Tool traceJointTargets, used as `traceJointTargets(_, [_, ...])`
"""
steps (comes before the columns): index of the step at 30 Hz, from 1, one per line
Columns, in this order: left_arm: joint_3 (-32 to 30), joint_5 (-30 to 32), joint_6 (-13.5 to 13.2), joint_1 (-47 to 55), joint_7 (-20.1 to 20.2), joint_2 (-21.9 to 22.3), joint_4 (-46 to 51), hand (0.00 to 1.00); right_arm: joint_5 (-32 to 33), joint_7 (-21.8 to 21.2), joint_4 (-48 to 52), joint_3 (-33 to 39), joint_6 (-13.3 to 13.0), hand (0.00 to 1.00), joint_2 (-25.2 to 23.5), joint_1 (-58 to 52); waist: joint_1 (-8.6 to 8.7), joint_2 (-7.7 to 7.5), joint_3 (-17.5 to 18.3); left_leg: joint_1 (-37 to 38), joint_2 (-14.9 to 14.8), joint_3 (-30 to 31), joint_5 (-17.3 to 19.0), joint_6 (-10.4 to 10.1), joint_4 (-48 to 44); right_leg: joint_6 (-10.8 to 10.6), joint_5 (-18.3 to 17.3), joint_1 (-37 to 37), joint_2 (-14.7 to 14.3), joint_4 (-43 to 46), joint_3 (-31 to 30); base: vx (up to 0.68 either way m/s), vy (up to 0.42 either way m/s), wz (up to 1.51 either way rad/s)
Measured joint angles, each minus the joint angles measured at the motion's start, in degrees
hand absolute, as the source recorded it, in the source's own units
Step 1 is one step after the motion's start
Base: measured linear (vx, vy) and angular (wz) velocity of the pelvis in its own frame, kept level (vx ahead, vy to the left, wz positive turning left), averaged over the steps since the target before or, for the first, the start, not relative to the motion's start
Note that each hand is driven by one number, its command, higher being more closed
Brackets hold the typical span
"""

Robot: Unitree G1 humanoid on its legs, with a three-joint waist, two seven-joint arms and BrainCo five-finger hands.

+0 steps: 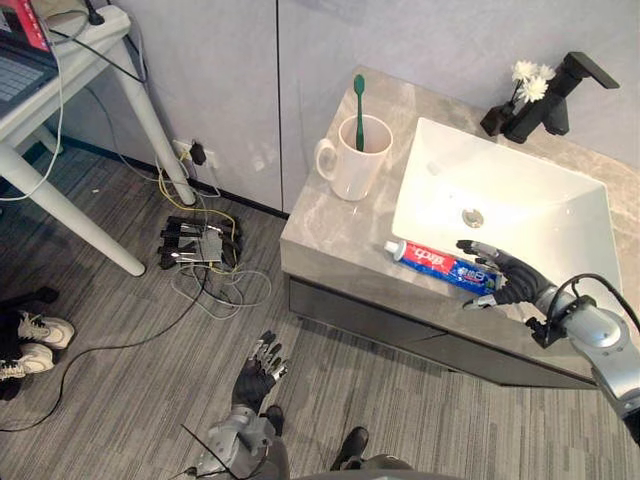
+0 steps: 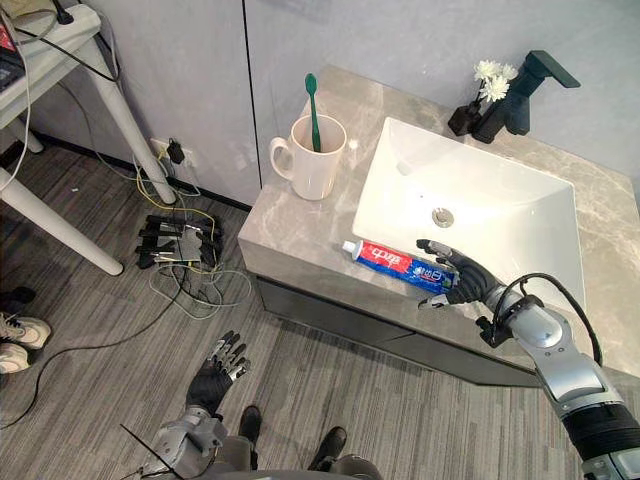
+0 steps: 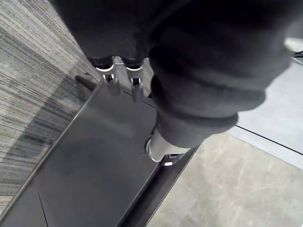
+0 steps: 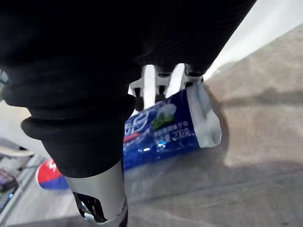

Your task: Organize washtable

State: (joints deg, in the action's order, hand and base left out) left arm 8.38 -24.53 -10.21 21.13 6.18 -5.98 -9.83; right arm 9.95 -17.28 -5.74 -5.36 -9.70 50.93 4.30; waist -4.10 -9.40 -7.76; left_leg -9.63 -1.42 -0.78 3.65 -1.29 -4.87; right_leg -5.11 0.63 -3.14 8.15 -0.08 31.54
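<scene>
A blue and red toothpaste tube [image 1: 435,264] lies flat on the grey stone counter [image 1: 330,225], along the front rim of the white basin [image 1: 520,200]. My right hand [image 1: 500,272] is at the tube's crimped end [image 4: 203,123]. Its fingers reach over the tube's far side and the thumb [image 4: 97,189] stays apart on the near side, so the hand is open. A white mug [image 1: 352,155] with a green toothbrush [image 1: 359,105] upright in it stands at the counter's back left. My left hand [image 1: 258,375] hangs low over the carpet, fingers relaxed.
A black faucet [image 1: 550,100] and a small vase of white flowers [image 1: 530,82] stand behind the basin. On the floor to the left are a power strip with tangled cables [image 1: 200,245], white table legs [image 1: 70,215] and a person's shoes [image 1: 25,340].
</scene>
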Motion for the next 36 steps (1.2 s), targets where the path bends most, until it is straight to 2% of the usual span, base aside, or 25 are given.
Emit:
traceJointTargets(1, [0.0, 0.0, 0.0, 0.0, 0.0, 0.0, 0.1, 0.0, -0.1, 0.2, 0.0, 0.1, -0.1, 0.0, 0.0, 0.1, 0.0, -0.11, 0.0, -0.5, 0.0, 0.0, -0.2, 0.1, 0.0, 0.0, 0.0, -0.4, 0.0, 0.0, 0.0, -0.07, 0.003, 0.07])
traceJointTargets(2, [0.0, 0.0, 0.0, 0.0, 0.0, 0.0, 0.1, 0.0, -0.5, 0.5, 0.0, 0.4, -0.1, 1.0, 0.0, 0.5, 0.08, -0.33, -0.1, -1.5, 0.3, 0.4, -0.7, 0.0, 0.0, 0.0, 0.0, -1.1, 0.1, -0.2, 0.1, -0.07, 0.005, 0.09])
traceJointTargets(6, [0.0, 0.0, 0.0, 0.0, 0.0, -0.1, 0.3, 0.0, -1.6, 2.3, -0.6, 0.9, 0.2, 1.0, 0.0, 1.1, -0.13, -0.42, -0.2, -2.0, 0.4, 0.9, -1.3, 0.2, 0.2, 0.4, 0.2, -1.4, 0.1, -0.3, 0.6, -0.06, 0.018, 0.08])
traceJointTargets(15, [-0.1, 0.0, 0.0, -0.1, 0.0, -1.1, 0.8, 0.0, -1.6, 3.4, -1.8, 1.5, 1.1, 1.0, 0.0, 4.0, -0.38, -1.02, -0.7, -2.8, 0.5, 1.1, -2.0, 0.3, 0.9, 0.4, 0.3, -2.3, 0.1, -0.6, 0.8, 0.01, 0.014, 0.01])
traceJointTargets(28, [-0.3, 0.0, 0.0, -2.2, -0.1, -1.1, 0.9, 0.0, -1.6, 3.3, -1.8, 1.4, 1.1, 1.0, 0.0, 6.2, -0.37, -0.39, -1.7, -1.7, 0.4, 0.8, -2.0, 0.3, 0.9, 0.6, 0.4, -1.2, 0.1, -0.7, 0.6, 0.01, 0.01, 0.0])
traceJointTargets(33, [-4.7, 0.0, 0.0, -2.3, -0.9, -0.1, 2.1, 0.0, -1.1, 2.3, -1.9, 3.3, 1.1, 1.0, -0.5, 9.1, -0.02, 0.09, -2.1, -1.3, 0.5, 0.5, -2.0, 0.3, 1.0, 0.6, 0.4, -1.0, 0.1, -0.9, 0.2, -0.01, 0.012, -0.02])
traceJointTargets(36, [-8.5, 0.0, -0.1, -2.7, -1.8, 0.7, 3.5, 0.0, 1.6, 2.5, -1.8, 8.2, 1.1, 1.0, -1.8, 11.3, 0.12, 0.89, -2.2, -0.2, 0.6, 0.5, -2.0, 0.3, 1.1, 0.6, 0.4, 0.1, 0.2, -0.9, 0.3, -0.01, 0.021, -0.02])
